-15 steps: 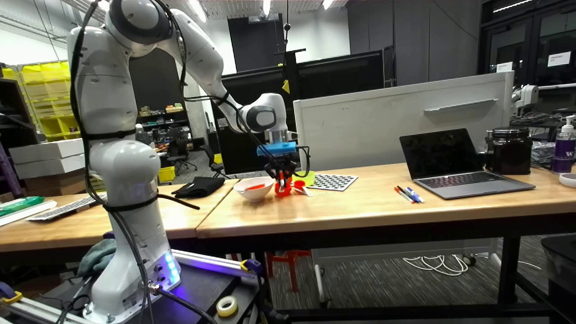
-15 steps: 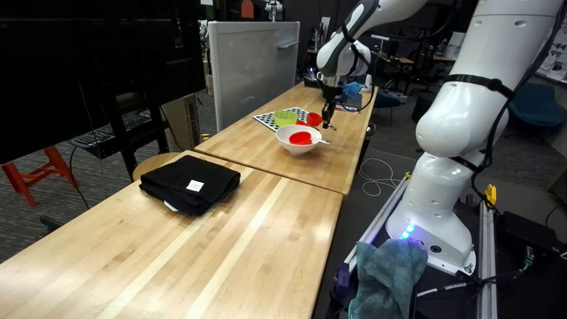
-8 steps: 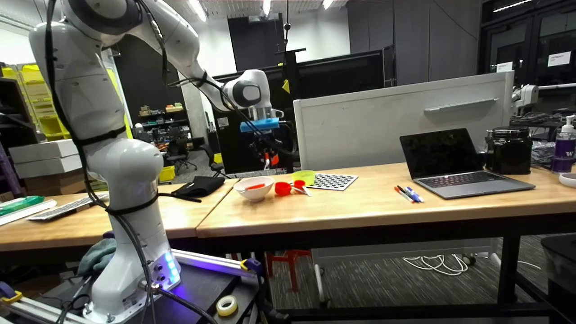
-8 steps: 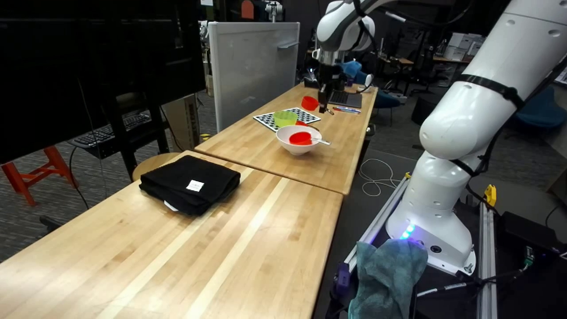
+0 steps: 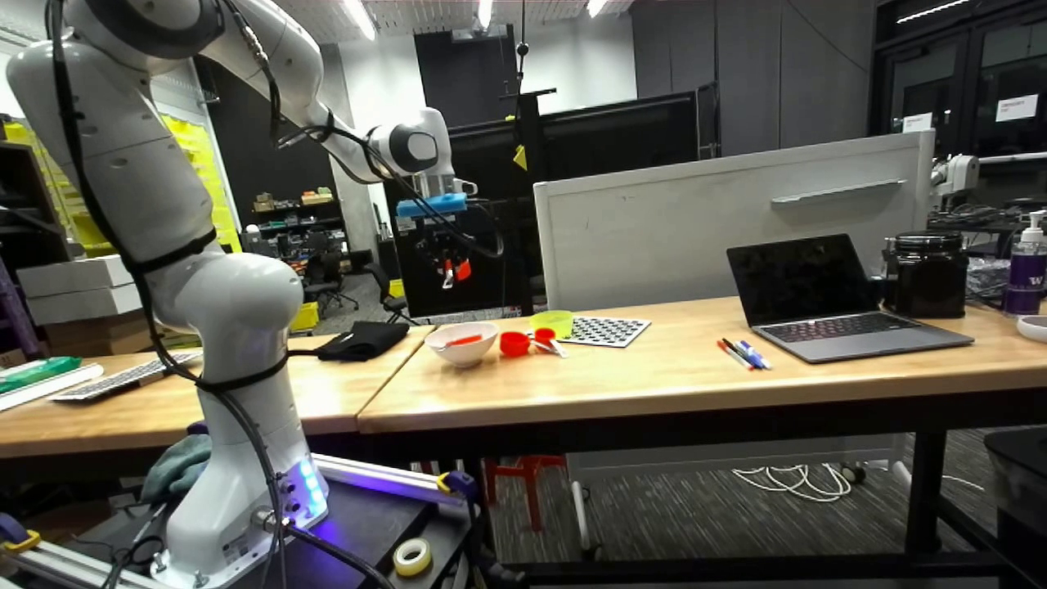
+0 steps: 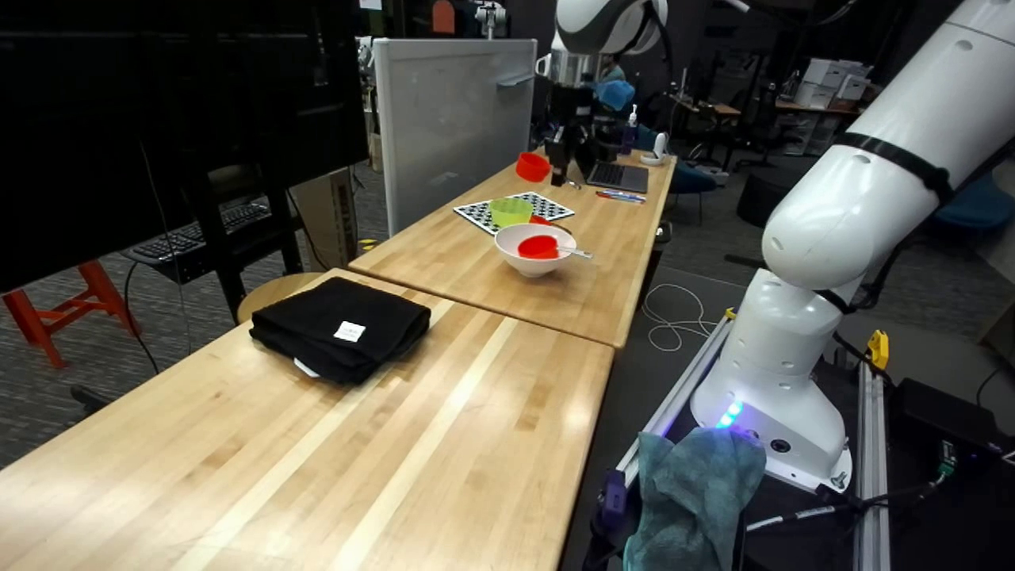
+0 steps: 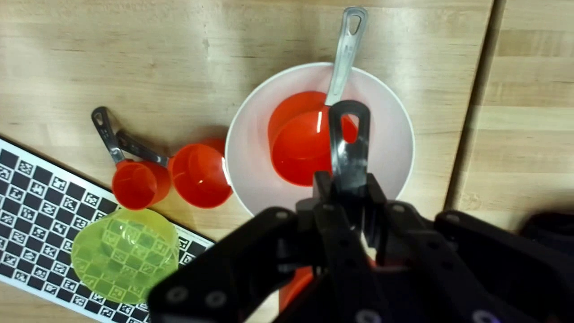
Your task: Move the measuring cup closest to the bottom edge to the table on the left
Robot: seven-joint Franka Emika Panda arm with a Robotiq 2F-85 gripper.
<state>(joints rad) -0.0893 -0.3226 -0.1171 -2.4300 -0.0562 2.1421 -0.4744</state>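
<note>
Cup (image 6: 533, 167) hangs higher than the bowl (image 5: 462, 353), its handle (image 7: 350, 157) pinched in the gripper (image 7: 348, 184), so carrying seems in hand, next calling for a leftward move and lowering onto the left tabletop (image 5: 335, 397).

In an exterior view the camera stands slightly above tabletop height and faces across the long side of the wooden tables (image 5: 654, 376) toward a white panel (image 5: 720, 221), far enough back to take in the arm (image 5: 237, 298) at its left, base included. In an exterior view the camera looks down at a slant along the tables' length, close over the near table (image 6: 317, 476), with the laptop (image 6: 618, 177) far off. Both exterior views share arm, panel, laptop and white bowl (image 7: 385, 148). The wrist view looks steeply down, nearest of all, the gripper (image 7: 347, 181) entering from its bottom edge; it shares the bowl, yellow-green container (image 7: 125, 255) and checkered board (image 7: 36, 215) with both.
</note>
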